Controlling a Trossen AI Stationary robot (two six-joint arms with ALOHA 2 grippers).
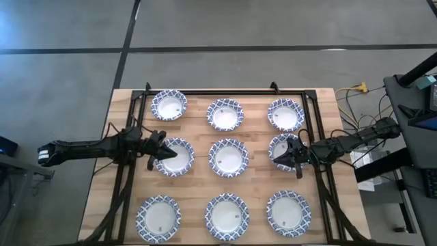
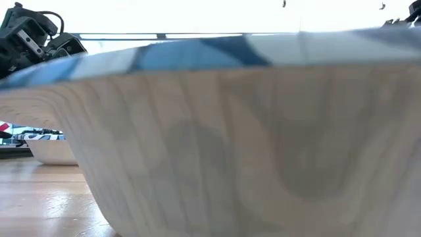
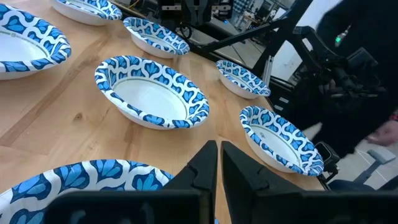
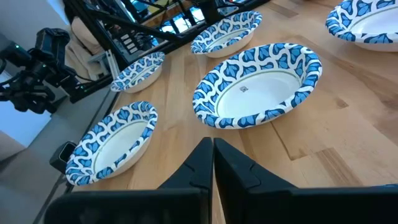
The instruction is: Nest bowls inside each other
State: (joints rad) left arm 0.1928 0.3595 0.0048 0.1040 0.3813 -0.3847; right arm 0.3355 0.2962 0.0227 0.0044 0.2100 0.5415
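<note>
Nine blue-and-white patterned bowls sit upright on their bases in a three-by-three grid on the wooden table. My left gripper (image 1: 156, 153) (image 3: 219, 163) is shut and hovers over the left part of the left-middle bowl (image 1: 179, 157) (image 3: 93, 177); nothing is between its fingers. My right gripper (image 1: 293, 156) (image 4: 212, 158) is also shut, with nothing between its fingers, and stands over the left part of the right-middle bowl (image 1: 278, 146), which its own wrist view does not show. The centre bowl (image 1: 228, 157) (image 3: 152, 93) (image 4: 258, 84) lies between the two grippers.
A black metal frame (image 1: 225, 90) runs around the table's far edge and down both sides. The near-centre bowl (image 2: 250, 145) fills the low view. Cables and dark equipment (image 1: 403, 137) stand off the table's right edge. Strips of bare wood (image 1: 201, 156) separate the bowls.
</note>
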